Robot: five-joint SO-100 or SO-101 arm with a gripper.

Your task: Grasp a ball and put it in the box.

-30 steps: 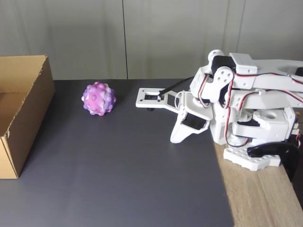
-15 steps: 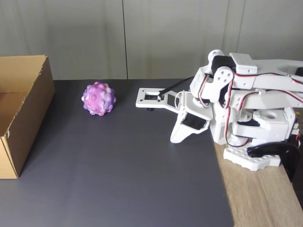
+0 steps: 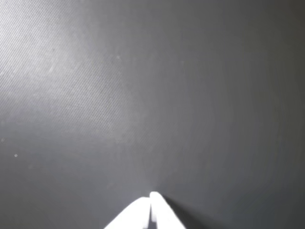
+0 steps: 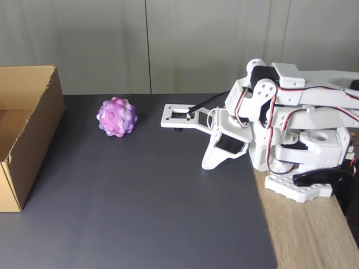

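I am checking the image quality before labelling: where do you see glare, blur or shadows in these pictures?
In the wrist view, a soft pale sheen lies on the upper left of the dark mat, and the gripper tips look blurred; in the fixed view, light is even and focus sharp, with faint shadows under the ball and arm.

The box (image 4: 22, 134) is cut off by the left edge of the fixed view. The arm (image 4: 303, 129) runs off the right edge. In the wrist view the fingertips (image 3: 143, 214) look blurry, maybe pressed together.
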